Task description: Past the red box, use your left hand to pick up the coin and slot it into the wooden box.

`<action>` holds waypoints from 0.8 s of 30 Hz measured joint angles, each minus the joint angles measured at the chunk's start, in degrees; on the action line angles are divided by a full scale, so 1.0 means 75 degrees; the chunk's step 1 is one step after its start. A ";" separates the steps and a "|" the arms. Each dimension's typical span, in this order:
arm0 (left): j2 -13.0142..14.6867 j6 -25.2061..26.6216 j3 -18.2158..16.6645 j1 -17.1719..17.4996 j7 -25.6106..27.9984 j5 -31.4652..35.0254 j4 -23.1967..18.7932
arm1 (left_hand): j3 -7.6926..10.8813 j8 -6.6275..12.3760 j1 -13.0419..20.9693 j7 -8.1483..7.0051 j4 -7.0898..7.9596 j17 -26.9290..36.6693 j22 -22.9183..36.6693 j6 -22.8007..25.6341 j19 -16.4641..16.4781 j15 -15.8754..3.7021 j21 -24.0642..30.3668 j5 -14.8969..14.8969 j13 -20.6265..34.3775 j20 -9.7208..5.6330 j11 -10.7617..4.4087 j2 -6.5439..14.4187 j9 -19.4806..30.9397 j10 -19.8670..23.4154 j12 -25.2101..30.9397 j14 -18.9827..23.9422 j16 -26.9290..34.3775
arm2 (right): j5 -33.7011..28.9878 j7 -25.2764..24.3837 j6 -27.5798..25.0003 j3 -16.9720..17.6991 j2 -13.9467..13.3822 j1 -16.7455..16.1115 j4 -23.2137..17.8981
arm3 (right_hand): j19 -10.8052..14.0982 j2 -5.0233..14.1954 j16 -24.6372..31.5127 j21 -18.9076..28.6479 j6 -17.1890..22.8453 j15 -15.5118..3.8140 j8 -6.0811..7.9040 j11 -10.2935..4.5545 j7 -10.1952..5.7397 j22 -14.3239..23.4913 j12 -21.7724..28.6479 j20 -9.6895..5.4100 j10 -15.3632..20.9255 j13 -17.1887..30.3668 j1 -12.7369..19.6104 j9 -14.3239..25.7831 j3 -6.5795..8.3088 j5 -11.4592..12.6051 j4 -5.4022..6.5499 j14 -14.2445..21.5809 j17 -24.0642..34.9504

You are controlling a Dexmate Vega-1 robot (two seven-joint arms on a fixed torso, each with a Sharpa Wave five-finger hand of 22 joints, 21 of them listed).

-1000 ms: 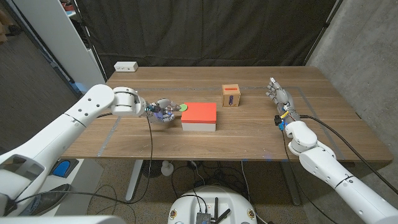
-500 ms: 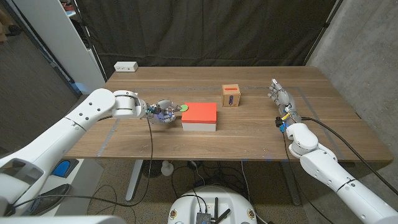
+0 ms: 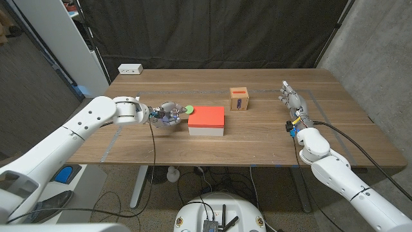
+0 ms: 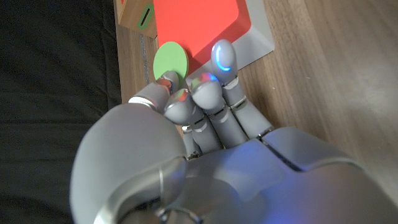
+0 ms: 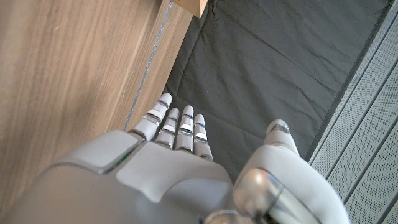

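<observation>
Left hand (image 3: 168, 115) pinched green coin (image 3: 189, 110) at fingertips, disc face up, w/ edge beside red box (image 3: 206, 120). Wooden box (image 3: 239, 99) beyond, slot facing robot. Right hand (image 3: 291, 100) held nothing, fingers straight, slightly apart.

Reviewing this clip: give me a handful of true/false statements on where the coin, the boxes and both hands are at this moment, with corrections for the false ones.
1. The left robot hand pinches the green coin. True.
2. The coin is already in the wooden box. False: it is at the left hand's fingertips, beside the red box.
3. The right robot hand holds nothing, fingers extended. True.
4. The wooden box sits on top of the red box. False: it stands on the table, apart from and beyond the red box.
5. The right hand touches the wooden box. False: it is well off to the side of it.
</observation>
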 measured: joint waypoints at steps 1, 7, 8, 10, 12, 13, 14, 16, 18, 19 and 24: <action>0.0015 0.0000 -0.0031 0.0034 0.0000 0.0000 -0.0026 | 0.0011 0.0000 0.0000 0.0000 0.0011 0.0005 0.0000 0.0000 0.0000 0.0000 0.0000 0.0000 0.0000 0.0000 0.0000 0.0000 0.0000 0.0000 0.0000 0.0000 0.0000 | -0.0015 -0.0015 -0.0004 0.0000 0.0000 0.0000 0.0000 | 0.0000 0.0000 0.0000 0.0000 0.0000 0.0000 0.0000 0.0000 0.0000 0.0000 0.0000 0.0000 0.0000 0.0000 0.0000 0.0000 0.0000 0.0000 0.0000 0.0000 0.0000; 0.0096 -0.0143 -0.0190 0.0218 -0.0108 0.0055 -0.0190 | 0.0020 0.0000 -0.0001 0.0002 0.0020 0.0007 -0.0048 0.0002 0.0000 0.0000 0.0107 -0.0002 0.0035 0.0000 0.0001 -0.0001 0.0000 0.0001 0.0000 0.0000 0.0000 | -0.0077 -0.0079 -0.0023 0.0027 -0.0003 -0.0065 -0.0100 | 0.0000 0.0000 0.0000 0.0000 0.0000 0.0000 0.0000 0.0000 0.0000 0.0000 0.0000 0.0000 0.0000 -0.0001 0.0000 0.0000 0.0000 0.0000 0.0000 0.0000 0.0000; 0.0117 -0.0270 -0.0227 0.0260 -0.0180 0.0105 -0.0239 | 0.0020 0.0000 -0.0001 0.0003 0.0020 0.0006 -0.0065 0.0002 0.0000 0.0000 0.0122 -0.0002 0.0028 0.0000 0.0001 -0.0001 0.0000 0.0001 0.0000 0.0000 0.0000 | -0.0083 -0.0088 -0.0028 0.0044 -0.0006 -0.0112 -0.0170 | 0.0000 0.0000 0.0000 0.0000 0.0000 0.0000 0.0000 0.0000 0.0000 0.0000 0.0000 0.0000 0.0000 -0.0001 0.0000 0.0000 0.0000 0.0000 0.0000 0.0000 0.0000; 0.0151 -0.0270 -0.0287 0.0318 -0.0180 0.0105 -0.0318 | 0.0020 0.0000 -0.0001 0.0008 0.0020 0.0010 -0.0071 0.0008 -0.0015 0.0000 0.0151 -0.0003 0.0015 -0.0015 0.0003 -0.0001 0.0000 0.0003 0.0000 0.0000 0.0000 | -0.0100 -0.0103 -0.0031 0.0044 -0.0006 -0.0112 -0.0170 | 0.0000 0.0000 0.0000 0.0000 0.0000 0.0000 0.0000 0.0000 0.0000 0.0000 0.0000 0.0000 0.0000 -0.0001 0.0000 0.0000 0.0000 0.0000 0.0000 0.0000 0.0000; 0.0180 -0.0270 -0.0337 0.0370 -0.0180 0.0105 -0.0382 | 0.0020 0.0000 -0.0001 0.0008 0.0020 0.0010 -0.0071 0.0008 -0.0060 0.0000 0.0164 -0.0003 0.0013 0.0005 0.0011 -0.0001 0.0000 0.0012 0.0000 0.0000 0.0000 | -0.0112 -0.0116 -0.0035 0.0044 -0.0006 -0.0112 -0.0170 | 0.0000 0.0000 0.0000 0.0000 0.0000 0.0000 0.0000 0.0000 0.0000 0.0000 0.0000 0.0000 0.0000 -0.0001 0.0000 0.0000 0.0000 0.0000 0.0000 0.0000 0.0000; 0.0204 -0.0270 -0.0381 0.0411 -0.0180 0.0105 -0.0437 | 0.0020 0.0000 -0.0001 0.0008 0.0020 0.0010 -0.0087 0.0008 -0.0070 0.0000 0.0192 -0.0004 0.0013 0.0013 0.0012 -0.0001 0.0000 0.0012 0.0000 0.0000 0.0000 | -0.0124 -0.0122 -0.0037 0.0044 -0.0006 -0.0112 -0.0170 | 0.0000 0.0000 0.0000 0.0000 0.0000 0.0000 0.0000 0.0000 0.0000 -0.0001 0.0000 0.0000 0.0000 -0.0001 0.0000 0.0000 0.0000 0.0000 0.0000 0.0000 0.0001; 0.0231 -0.0586 -0.0430 0.0461 -0.0322 0.0260 -0.0505 | 0.0020 0.0000 -0.0001 0.0008 0.0020 0.0010 -0.0101 0.0008 -0.0069 0.0000 0.0192 -0.0007 0.0015 0.0013 0.0012 -0.0001 0.0000 0.0012 0.0000 0.0000 0.0000 | -0.0134 -0.0127 -0.0039 0.0083 -0.0013 -0.0182 -0.0268 | 0.0000 0.0000 0.0000 0.0000 0.0000 0.0000 0.0000 0.0000 0.0000 -0.0001 0.0000 0.0000 0.0000 -0.0001 0.0000 0.0000 0.0000 0.0000 0.0000 0.0000 0.0000; 0.0259 -0.0586 -0.0477 0.0512 -0.0322 0.0260 -0.0576 | 0.0020 0.0000 -0.0001 0.0008 0.0020 0.0010 -0.0107 0.0008 -0.0070 0.0000 0.0211 -0.0008 0.0016 0.0013 0.0012 -0.0001 0.0000 0.0013 0.0000 0.0000 0.0000 | -0.0144 -0.0132 -0.0041 0.0089 -0.0016 -0.0195 -0.0290 | 0.0000 0.0000 0.0000 0.0000 0.0000 0.0000 0.0000 0.0000 0.0000 -0.0001 0.0000 0.0000 0.0000 -0.0001 0.0000 0.0000 0.0000 0.0000 0.0000 0.0000 0.0001; 0.0292 -0.0586 -0.0532 0.0567 -0.0322 0.0260 -0.0655 | 0.0019 0.0000 -0.0001 0.0008 0.0020 0.0010 -0.0106 0.0008 -0.0069 0.0000 0.0220 -0.0006 0.0027 0.0013 0.0012 -0.0002 0.0000 0.0013 0.0000 0.0000 0.0000 | -0.0160 -0.0137 -0.0042 0.0089 -0.0016 -0.0195 -0.0290 | 0.0000 0.0000 0.0000 0.0000 0.0000 0.0000 0.0000 0.0000 0.0000 -0.0001 0.0000 0.0000 0.0000 -0.0001 0.0000 0.0000 0.0000 0.0000 0.0000 0.0000 0.0001; 0.0315 -0.0828 -0.0573 0.0608 -0.0433 0.0400 -0.0706 | 0.0019 0.0000 -0.0002 0.0008 0.0020 0.0019 -0.0107 0.0008 -0.0069 0.0000 0.0224 0.0002 0.0042 0.0013 0.0012 -0.0002 0.0000 0.0013 -0.0001 0.0000 0.0000 | -0.0170 -0.0146 -0.0042 0.0125 -0.0030 -0.0252 -0.0370 | 0.0000 0.0000 0.0000 0.0000 0.0000 0.0000 0.0000 0.0000 0.0000 -0.0001 0.0000 0.0000 0.0000 -0.0001 0.0000 0.0000 0.0000 0.0000 0.0000 0.0000 0.0000; 0.0358 -0.0828 -0.0681 0.0739 -0.0433 0.0400 -0.0868 | 0.0019 0.0000 -0.0002 0.0009 0.0020 0.0019 -0.0142 0.0008 -0.0104 0.0000 0.0278 0.0022 0.0038 0.0048 0.0013 -0.0002 0.0000 0.0014 -0.0001 0.0000 0.0000 | -0.0203 -0.0181 -0.0044 0.0125 -0.0030 -0.0252 -0.0370 | -0.0001 0.0000 0.0000 0.0000 -0.0001 0.0000 0.0000 0.0000 0.0000 -0.0001 0.0000 0.0000 0.0000 -0.0001 0.0000 0.0000 0.0031 0.0000 -0.0031 0.0000 0.0001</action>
